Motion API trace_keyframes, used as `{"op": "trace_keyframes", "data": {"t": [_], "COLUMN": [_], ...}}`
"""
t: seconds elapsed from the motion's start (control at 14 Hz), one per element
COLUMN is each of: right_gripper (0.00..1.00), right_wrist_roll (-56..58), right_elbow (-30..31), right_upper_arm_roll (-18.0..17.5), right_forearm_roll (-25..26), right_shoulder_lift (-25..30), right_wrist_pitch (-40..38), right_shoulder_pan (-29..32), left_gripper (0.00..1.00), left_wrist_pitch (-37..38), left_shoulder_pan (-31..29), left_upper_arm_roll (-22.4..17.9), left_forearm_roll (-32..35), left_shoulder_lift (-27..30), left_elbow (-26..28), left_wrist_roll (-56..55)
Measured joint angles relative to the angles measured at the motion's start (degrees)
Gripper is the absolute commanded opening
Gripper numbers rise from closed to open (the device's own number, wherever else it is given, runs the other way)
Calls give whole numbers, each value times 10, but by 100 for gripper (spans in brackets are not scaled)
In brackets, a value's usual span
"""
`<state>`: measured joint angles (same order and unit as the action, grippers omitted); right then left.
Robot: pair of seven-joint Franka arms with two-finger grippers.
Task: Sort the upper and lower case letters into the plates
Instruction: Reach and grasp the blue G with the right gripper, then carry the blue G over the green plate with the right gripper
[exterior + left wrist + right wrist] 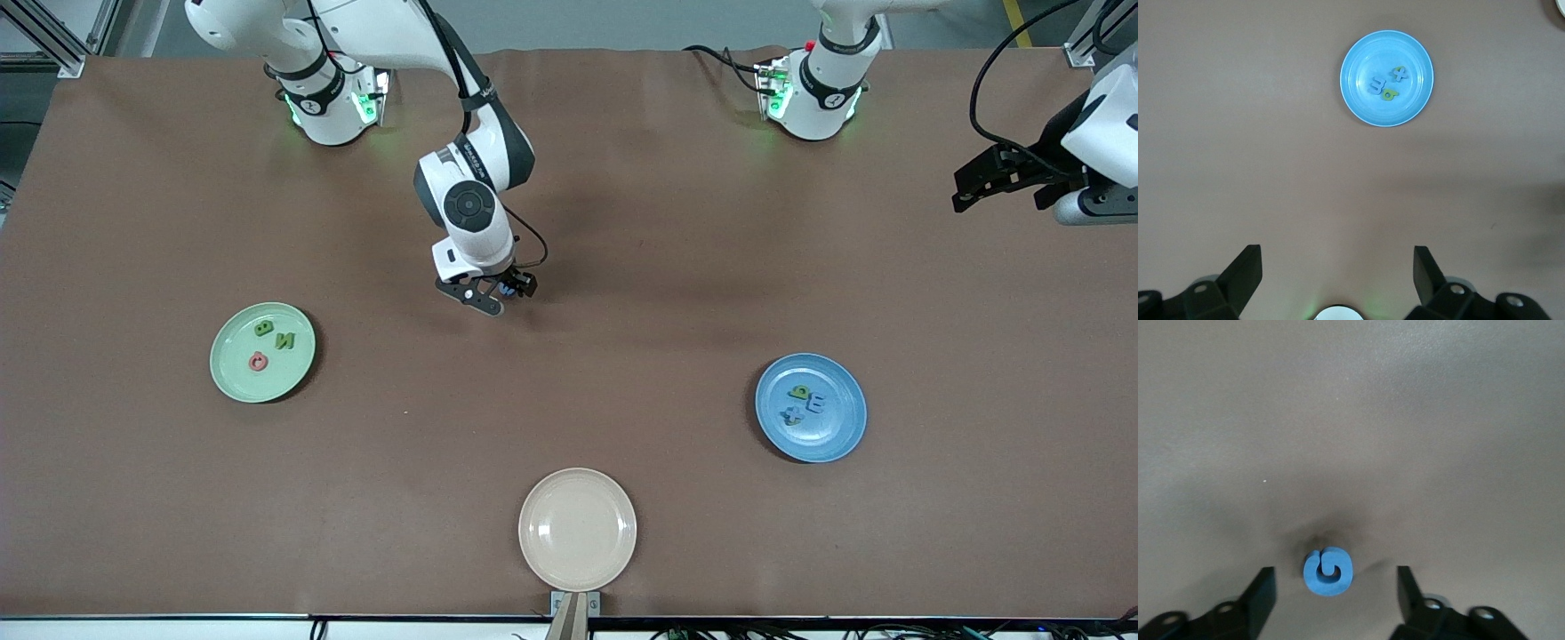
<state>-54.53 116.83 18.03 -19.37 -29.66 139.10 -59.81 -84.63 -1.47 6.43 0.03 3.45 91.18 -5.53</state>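
A small blue letter (1328,572) lies on the brown table near its middle. My right gripper (498,299) is low over it, open, with one finger on each side of it and neither touching (1335,581). The mint green plate (233,382) toward the right arm's end holds two green letters (264,328) and a red letter (258,361). The blue plate (834,436) toward the left arm's end holds a green letter (799,391) and two bluish ones (815,404). My left gripper (978,182) hangs open and empty above the table's left-arm end, and its wrist view shows the blue plate (1365,57).
A cream-beige plate (578,530) with nothing on it sits at the table edge nearest the front camera. The brown table (676,293) is bare between the plates except for the small blue letter. Both arm bases stand along the edge farthest from the front camera.
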Motion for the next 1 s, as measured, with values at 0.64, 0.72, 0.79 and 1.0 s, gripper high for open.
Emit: {"op": "trace_keyframes", "data": {"t": [0.64,0.72,0.79,1.0], "right_gripper": [30,23,18,13], "right_wrist_roll": [0,0,0,0], "right_elbow": [-5,-7,-7,-7], "right_upper_arm_roll": [-1,-1,-1,0], "right_forearm_roll": [-13,-14,-15,-15], "right_shoulder_lift": [-18,-18,-18,-18], "right_wrist_pitch": [24,25,24,24], "right_shoulder_pan": [-4,-4,-5,-6], "left_gripper": [100,100,100,100], "left_wrist_pitch": [0,0,0,0], "left_shoulder_pan": [0,0,-1,0], "left_upper_arm_roll": [0,0,0,0], "left_forearm_roll": [0,0,0,0], "left_shoulder_lift": [0,0,0,0], "left_elbow": [0,0,0,0], "left_wrist_roll": [0,0,0,0]}}
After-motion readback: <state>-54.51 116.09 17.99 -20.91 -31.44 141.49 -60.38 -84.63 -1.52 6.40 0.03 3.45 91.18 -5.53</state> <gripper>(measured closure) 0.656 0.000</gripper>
